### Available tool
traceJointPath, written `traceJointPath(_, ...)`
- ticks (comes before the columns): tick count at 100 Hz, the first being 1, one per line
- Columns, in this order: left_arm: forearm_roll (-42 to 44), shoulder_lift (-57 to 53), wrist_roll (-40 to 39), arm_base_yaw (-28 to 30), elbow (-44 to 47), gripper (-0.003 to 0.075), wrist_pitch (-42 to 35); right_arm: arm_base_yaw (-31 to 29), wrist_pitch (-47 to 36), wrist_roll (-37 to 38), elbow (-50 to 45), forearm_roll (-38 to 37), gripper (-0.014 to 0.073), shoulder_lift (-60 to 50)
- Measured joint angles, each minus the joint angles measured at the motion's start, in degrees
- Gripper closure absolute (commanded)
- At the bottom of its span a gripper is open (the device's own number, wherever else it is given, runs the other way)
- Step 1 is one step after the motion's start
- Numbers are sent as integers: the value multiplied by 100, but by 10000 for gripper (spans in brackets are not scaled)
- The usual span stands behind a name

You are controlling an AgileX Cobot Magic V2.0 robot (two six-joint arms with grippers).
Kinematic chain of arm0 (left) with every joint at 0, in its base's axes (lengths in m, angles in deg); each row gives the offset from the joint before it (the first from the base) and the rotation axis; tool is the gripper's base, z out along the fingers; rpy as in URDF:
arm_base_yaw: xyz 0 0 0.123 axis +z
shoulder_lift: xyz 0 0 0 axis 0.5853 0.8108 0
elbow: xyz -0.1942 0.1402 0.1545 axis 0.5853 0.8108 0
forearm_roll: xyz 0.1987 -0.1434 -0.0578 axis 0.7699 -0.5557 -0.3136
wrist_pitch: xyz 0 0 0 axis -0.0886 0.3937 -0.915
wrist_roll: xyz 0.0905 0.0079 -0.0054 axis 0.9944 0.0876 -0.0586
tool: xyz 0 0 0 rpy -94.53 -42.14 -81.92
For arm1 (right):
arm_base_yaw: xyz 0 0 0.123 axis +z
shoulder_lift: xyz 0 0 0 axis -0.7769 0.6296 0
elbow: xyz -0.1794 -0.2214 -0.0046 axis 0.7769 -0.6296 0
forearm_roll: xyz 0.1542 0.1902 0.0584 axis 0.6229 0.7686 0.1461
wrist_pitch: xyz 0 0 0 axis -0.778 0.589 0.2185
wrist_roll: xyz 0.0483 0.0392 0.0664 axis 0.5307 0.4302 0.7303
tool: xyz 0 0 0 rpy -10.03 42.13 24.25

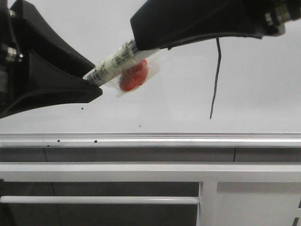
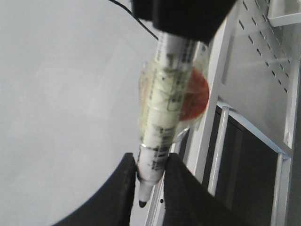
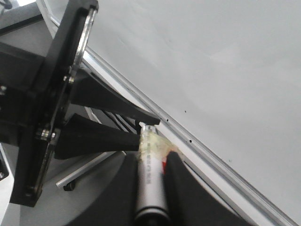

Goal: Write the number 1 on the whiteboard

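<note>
The whiteboard point(image 1: 164, 108) fills the upper front view, with a silver rail point(image 1: 150, 139) along its bottom. The number 1 point(image 1: 215, 80) is a thin black vertical stroke on it at the right. A white marker pen point(image 1: 115, 60) with a red disc point(image 1: 135, 75) taped to it hangs in front of the board, off the stroke to its left. My left gripper point(image 1: 94, 87) is shut on the pen's tip end point(image 2: 151, 162), the black nib point(image 2: 141, 203) poking past the fingers. My right gripper point(image 1: 141, 40) is shut on the pen's rear end point(image 3: 151, 162).
A grey metal frame with bars point(image 1: 141, 199) stands below the board. A few small black specks point(image 1: 95, 141) mark the rail and board. A perforated metal panel point(image 2: 263, 61) shows in the left wrist view.
</note>
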Motion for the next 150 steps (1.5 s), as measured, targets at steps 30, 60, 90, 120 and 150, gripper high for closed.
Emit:
traceJointPath(30,0,0,0,0,0,741,0,0,0,0,0,11,637,0)
traceJointPath(60,0,0,-5,0,0,741,0,0,-54,0,0,11,511,0)
traceJointPath(90,0,7,-224,0,0,741,0,0,-256,0,33,11,71,0)
traceJointPath(120,0,7,-1398,0,0,741,337,0,782,0,191,-165,73,-555)
traceJointPath(150,0,7,-3484,-24,80,741,386,0,2419,0,179,-142,654,-1946)
